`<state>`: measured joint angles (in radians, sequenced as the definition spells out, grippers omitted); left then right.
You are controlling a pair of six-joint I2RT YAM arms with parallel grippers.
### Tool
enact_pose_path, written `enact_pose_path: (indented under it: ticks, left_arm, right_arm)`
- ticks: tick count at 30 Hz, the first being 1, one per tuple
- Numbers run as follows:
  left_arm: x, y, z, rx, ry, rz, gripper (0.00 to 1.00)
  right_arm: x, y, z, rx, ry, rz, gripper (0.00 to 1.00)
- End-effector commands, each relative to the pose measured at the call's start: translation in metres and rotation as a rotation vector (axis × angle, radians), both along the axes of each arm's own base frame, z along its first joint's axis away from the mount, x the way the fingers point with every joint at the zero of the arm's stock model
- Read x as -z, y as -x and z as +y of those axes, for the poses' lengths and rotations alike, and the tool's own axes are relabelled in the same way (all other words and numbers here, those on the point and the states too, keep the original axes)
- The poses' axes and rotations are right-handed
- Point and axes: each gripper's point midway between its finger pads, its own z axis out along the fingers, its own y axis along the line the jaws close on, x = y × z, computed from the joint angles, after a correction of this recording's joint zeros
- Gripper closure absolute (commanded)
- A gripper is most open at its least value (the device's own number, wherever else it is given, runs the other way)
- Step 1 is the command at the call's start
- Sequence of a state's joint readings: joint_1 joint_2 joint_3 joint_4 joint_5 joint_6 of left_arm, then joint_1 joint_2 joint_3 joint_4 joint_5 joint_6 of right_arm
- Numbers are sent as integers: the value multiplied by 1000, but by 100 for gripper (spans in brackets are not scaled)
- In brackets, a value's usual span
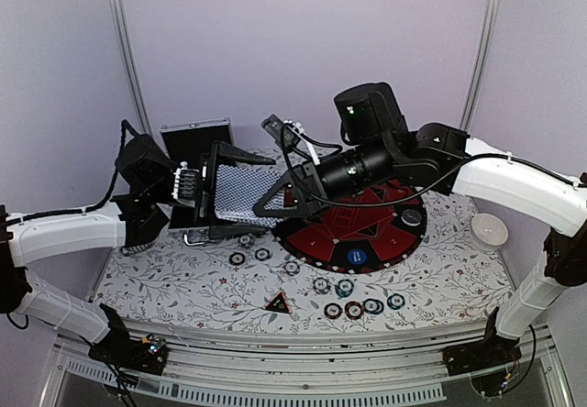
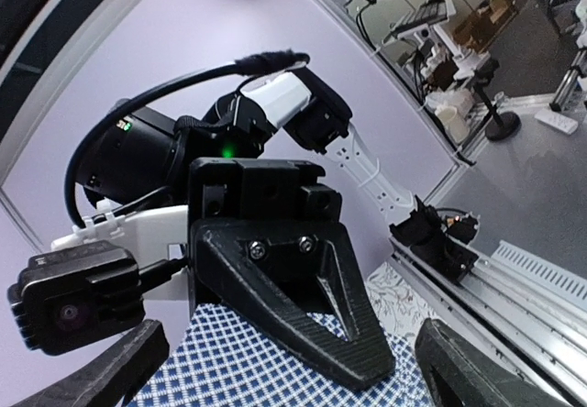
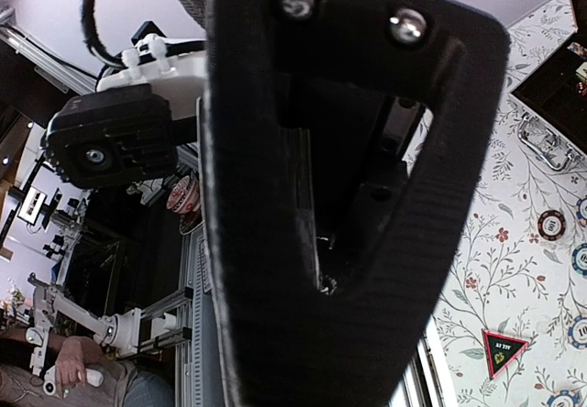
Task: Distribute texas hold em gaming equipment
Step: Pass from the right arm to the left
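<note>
A stack of grey-blue checked playing cards (image 1: 235, 185) hangs above the table's left side, with my right gripper (image 1: 266, 201) shut on it. My left gripper (image 1: 248, 196) stands open, one finger on each side of the cards, not touching them. The left wrist view has the cards (image 2: 211, 370) under the right arm's black finger (image 2: 303, 297), with my left gripper (image 2: 289, 375) wide open. In the right wrist view my left gripper (image 3: 321, 279) fills much of the frame. Several poker chips (image 1: 354, 310) and a red-black triangle (image 1: 277, 303) lie on the cloth. A blue button (image 1: 356, 257) and a black button (image 1: 412, 216) sit on the mat.
The round red-and-black mat (image 1: 390, 237) lies at centre right under the right arm. The silver-edged black case (image 1: 195, 136) stands at the back left, behind the left gripper. A white bowl (image 1: 489, 230) rests near the right edge. Purple walls close the back.
</note>
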<state>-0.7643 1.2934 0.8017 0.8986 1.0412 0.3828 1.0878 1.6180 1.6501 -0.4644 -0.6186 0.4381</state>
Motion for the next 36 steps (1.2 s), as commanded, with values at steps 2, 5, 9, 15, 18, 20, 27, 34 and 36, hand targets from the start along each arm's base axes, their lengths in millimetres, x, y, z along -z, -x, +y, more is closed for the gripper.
enact_pose_path:
  ticks: [2,5,9,15,18,20,27,34,36]
  left_arm:
    - [13,-17,-1,-173,-162,-76,4]
    - [6,-14,8,-208,-148,-113,5]
    - [14,-10,6,-169,-222,-79,13]
    - [12,-8,10,-184,-204,-86,19]
    - [15,-15,8,-216,-226,-78,14]
    - [17,-17,8,-224,-235,-73,12]
    - [20,-17,10,-235,-247,-66,15]
    - [15,-17,9,-240,-220,-78,28]
    - [14,-16,9,-238,-207,-63,28]
  right_arm:
    - [-10,1,-7,23,-11,8,97]
    - [-9,1,-11,31,-1,15,97]
    - [-9,0,-11,30,3,29,97]
    - [-8,1,-12,27,6,31,97]
    - [-8,1,-10,20,6,41,97]
    - [-5,2,-8,11,10,51,97]
    - [0,0,-6,9,20,72,97]
    - [2,-3,-4,10,25,79,97]
    - [4,-4,-5,14,29,83,97]
